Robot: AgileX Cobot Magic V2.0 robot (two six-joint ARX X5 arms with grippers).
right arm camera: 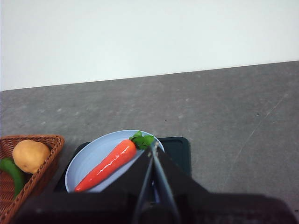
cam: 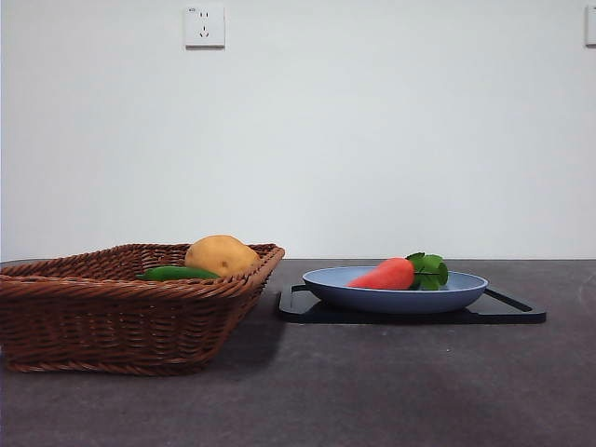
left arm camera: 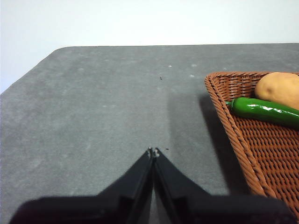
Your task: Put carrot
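The carrot (cam: 384, 275) lies on its side in the blue plate (cam: 447, 296), which sits on a black tray (cam: 517, 310). It is round and could roll if something bumps the plate. The right gripper (right arm camera: 153, 148) hangs short of the plate, pointing toward the carrot, jaws pressed together, not touching it. The left gripper (left arm camera: 153, 151), also pressed together, waits near the basket (cam: 112, 317) holding a potato (cam: 221, 254) and a green pepper (cam: 177, 273).
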